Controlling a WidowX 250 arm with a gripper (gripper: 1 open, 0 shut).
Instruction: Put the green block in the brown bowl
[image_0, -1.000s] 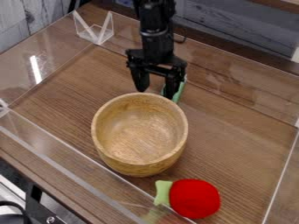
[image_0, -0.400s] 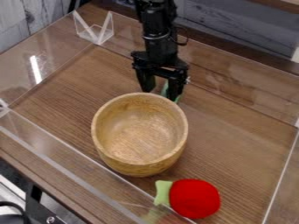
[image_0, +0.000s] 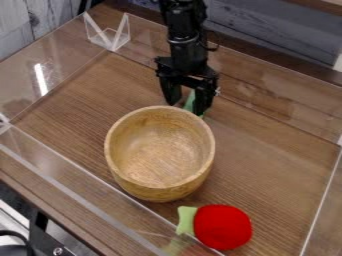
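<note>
The green block (image_0: 199, 105) lies on the wooden table just behind the far right rim of the brown bowl (image_0: 160, 152). Only a sliver of it shows between the dark fingers. My gripper (image_0: 189, 102) points straight down over it, low to the table, open, with its fingers on either side of the block. I cannot tell whether they touch it. The bowl is empty and stands upright in the middle of the view.
A red ball-like object with a small green stem (image_0: 222, 227) lies at the front, near the clear wall. Clear acrylic walls (image_0: 54, 170) fence the table. A clear folded stand (image_0: 107, 32) sits at the back left.
The gripper has shifted a little to the right and rolled about its axis, so its fingers now straddle the green block instead of standing left of it. The jaws stayed open.
</note>
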